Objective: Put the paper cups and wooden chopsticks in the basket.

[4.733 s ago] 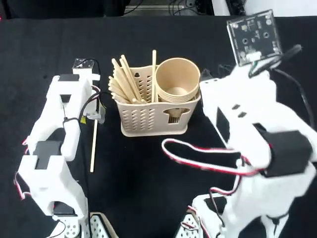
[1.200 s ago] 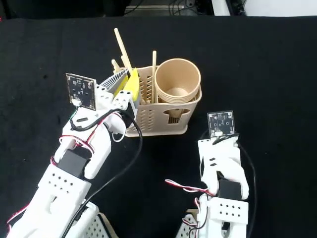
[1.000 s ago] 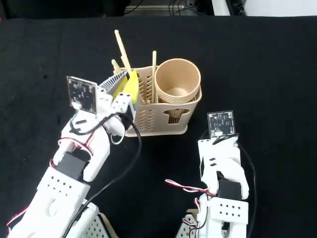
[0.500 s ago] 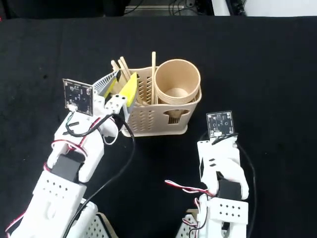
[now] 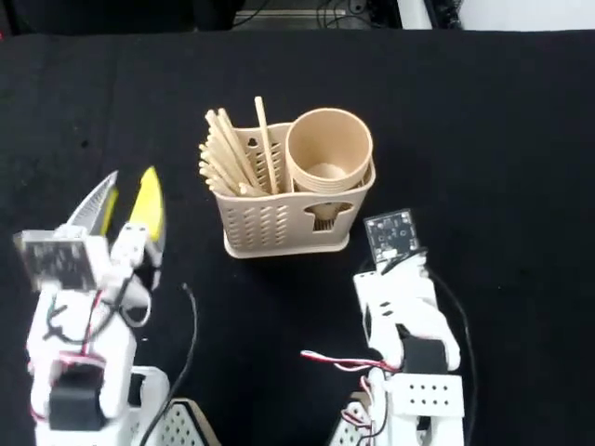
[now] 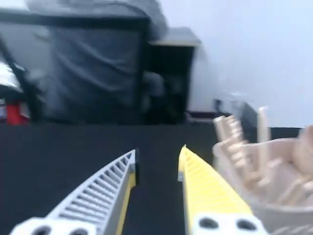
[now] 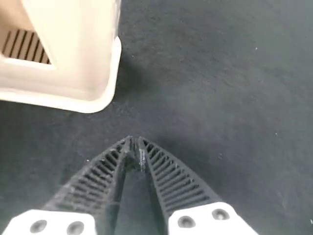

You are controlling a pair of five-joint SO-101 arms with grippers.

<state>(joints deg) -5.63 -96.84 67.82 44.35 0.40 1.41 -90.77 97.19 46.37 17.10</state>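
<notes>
A beige slotted basket (image 5: 288,218) stands mid-table. Its left compartment holds several wooden chopsticks (image 5: 232,153), its right one stacked paper cups (image 5: 328,149). My left gripper (image 5: 130,190) is open and empty, raised left of the basket, with one yellow and one grey finger. In the left wrist view the gripper (image 6: 156,156) points past the basket (image 6: 283,196) and the chopsticks (image 6: 232,134). My right gripper (image 7: 133,144) is shut on nothing, low over the black cloth near the basket's corner (image 7: 83,93). That arm (image 5: 400,288) sits in front of the basket.
Black cloth (image 5: 483,139) covers the table all round the basket. Dark furniture (image 6: 98,73) and a white wall lie beyond the table's far edge.
The left arm has drawn back from the basket toward the front left, its gripper open. The chopstick it held now stands in the basket with the others. The right arm has moved down.
</notes>
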